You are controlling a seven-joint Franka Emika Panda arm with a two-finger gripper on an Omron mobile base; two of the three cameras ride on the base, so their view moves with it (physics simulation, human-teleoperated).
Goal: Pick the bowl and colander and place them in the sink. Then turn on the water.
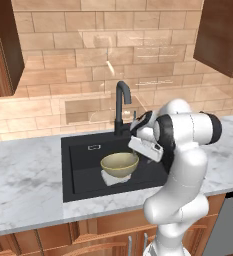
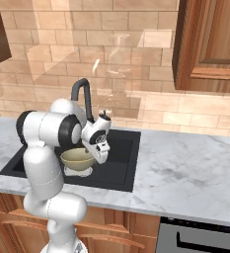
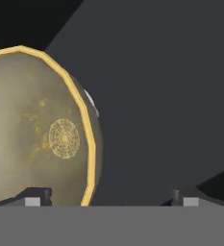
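Note:
The yellow-tan bowl (image 1: 119, 164) sits upright inside the black sink (image 1: 68, 170), resting on the pale grey colander (image 1: 109, 179), of which just an edge shows beneath it. My gripper (image 1: 144, 150) hangs over the basin just right of the bowl, open and holding nothing. From the right base camera the bowl (image 2: 78, 158) lies left of the gripper (image 2: 102, 148), with the colander (image 2: 83, 172) peeking out below. In the hand view the bowl (image 3: 36, 129) has a golden rim and a round pattern inside; the gripper (image 3: 111, 199) is spread wide, its left fingertip (image 3: 34, 198) in front of the bowl.
A tall dark curved faucet (image 1: 122, 102) rises behind the sink, close to my hand. Marble counter (image 1: 23, 175) lies on both sides of the basin. Wooden wall cabinets (image 2: 210, 44) hang above, and an oven front (image 2: 200, 237) sits at the lower right.

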